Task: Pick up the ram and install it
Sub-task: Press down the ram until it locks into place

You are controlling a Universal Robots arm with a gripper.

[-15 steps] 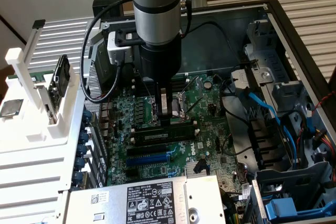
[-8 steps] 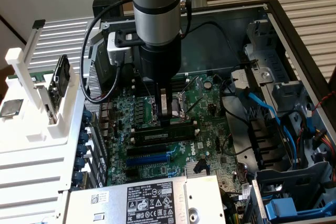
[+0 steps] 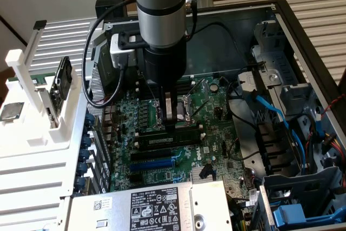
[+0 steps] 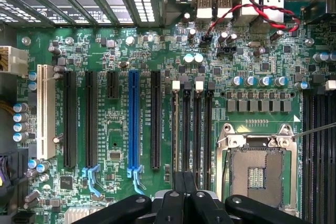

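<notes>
Open PC case, motherboard [image 3: 216,106] | my gripper [image 3: 174,121] clamped shut, empty, just over seated-looking ram [image 3: 162,140] | risk: off-centre push leaves one end unlatched

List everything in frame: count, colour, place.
case: one, grey metal, open, around the board
motherboard: one, green, inside the case
CPU socket: one, silver frame, empty, mid-board
memory slots: several, black with white clips, on both sides of the CPU socket
ram: one, dark green with pale label, standing in a memory slot under the tool; contact unclear
blue expansion slot: one, blue, past the memory slots
blue cables: several, blue, exterior view's right
power supply: one, grey with black label, exterior view's bottom edge
white rack: one, white, exterior view's left, outside the case
arm: one, grey, above the board
tool: one, black, shut, tip at the ram
</notes>
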